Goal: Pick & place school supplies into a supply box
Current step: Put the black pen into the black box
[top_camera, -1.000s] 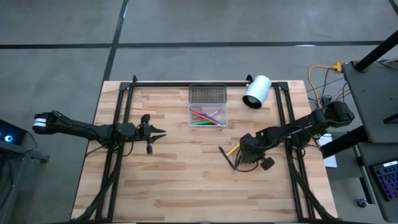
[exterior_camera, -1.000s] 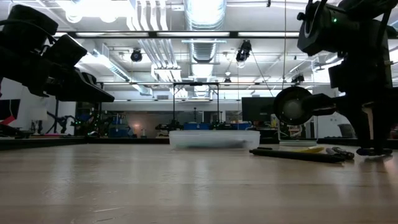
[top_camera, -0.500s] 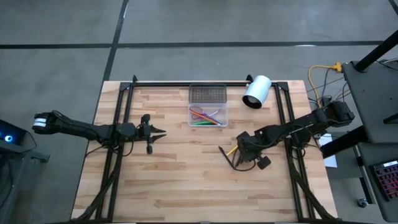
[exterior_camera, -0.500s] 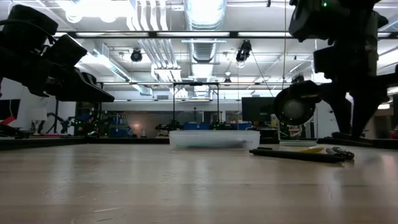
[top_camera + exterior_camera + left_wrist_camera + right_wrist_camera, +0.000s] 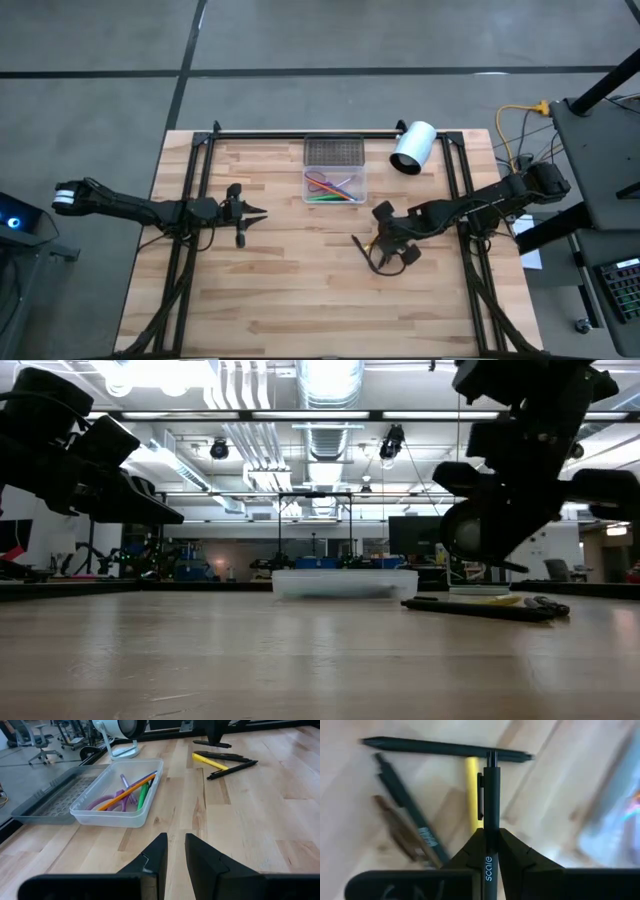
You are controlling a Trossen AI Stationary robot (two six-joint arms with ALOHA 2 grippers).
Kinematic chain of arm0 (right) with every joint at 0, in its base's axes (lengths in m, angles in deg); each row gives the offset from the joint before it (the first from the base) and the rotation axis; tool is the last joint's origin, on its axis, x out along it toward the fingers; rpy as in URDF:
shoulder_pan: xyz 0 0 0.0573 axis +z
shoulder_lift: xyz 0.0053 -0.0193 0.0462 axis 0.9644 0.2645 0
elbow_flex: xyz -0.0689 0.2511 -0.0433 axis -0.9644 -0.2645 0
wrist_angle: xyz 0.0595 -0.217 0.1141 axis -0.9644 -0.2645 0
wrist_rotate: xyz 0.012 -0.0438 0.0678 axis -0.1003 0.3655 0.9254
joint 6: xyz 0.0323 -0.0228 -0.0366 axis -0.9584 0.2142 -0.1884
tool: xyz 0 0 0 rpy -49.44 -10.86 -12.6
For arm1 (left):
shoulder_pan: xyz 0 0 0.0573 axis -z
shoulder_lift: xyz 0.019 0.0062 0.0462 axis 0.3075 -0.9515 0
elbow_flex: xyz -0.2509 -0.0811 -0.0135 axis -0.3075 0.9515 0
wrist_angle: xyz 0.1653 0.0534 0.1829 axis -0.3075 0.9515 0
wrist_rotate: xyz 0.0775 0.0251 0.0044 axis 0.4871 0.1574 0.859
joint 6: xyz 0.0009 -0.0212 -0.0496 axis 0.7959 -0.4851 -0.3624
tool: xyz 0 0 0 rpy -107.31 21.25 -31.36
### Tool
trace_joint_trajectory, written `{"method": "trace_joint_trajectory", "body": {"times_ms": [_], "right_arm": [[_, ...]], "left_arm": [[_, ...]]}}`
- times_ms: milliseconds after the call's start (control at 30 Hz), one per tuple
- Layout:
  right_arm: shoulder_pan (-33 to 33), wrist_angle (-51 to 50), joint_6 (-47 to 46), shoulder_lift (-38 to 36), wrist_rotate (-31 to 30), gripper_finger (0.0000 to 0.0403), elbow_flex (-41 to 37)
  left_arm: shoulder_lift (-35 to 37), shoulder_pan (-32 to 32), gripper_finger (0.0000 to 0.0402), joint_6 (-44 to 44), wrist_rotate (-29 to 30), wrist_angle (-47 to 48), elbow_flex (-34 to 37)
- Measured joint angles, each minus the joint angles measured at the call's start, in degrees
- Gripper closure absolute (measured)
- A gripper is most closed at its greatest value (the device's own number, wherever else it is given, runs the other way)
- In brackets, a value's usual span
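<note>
Right gripper (image 5: 488, 845) has lifted off the wooden desk (image 5: 280, 290), jaws clenched on a black pen (image 5: 489, 795); next stop, clear plastic supply box (image 5: 335, 185).

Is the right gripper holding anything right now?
Yes. The right gripper is shut on a black pen, lifted above the yellow pencil and other pens on the table.

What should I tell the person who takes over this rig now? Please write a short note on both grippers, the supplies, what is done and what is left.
Right gripper: shut on a black pen, above the loose pile.
Left gripper: idle, nearly closed, empty, over the table's left side.
Done: scissors, green pen and coloured sticks lie in the supply box.
Left: carry the held pen to the box; yellow pencil and other dark pens lie on the table.
</note>
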Motion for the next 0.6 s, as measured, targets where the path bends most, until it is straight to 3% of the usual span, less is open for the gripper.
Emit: {"method": "trace_joint_trajectory", "body": {"times_ms": [600], "right_arm": [[-0.1,10.0,1.8,0.0,-10.1,0.0380,-0.3]], "left_arm": [[0.0,0.0,0.0349,0.0,0.0,0.0,0.0]]}}
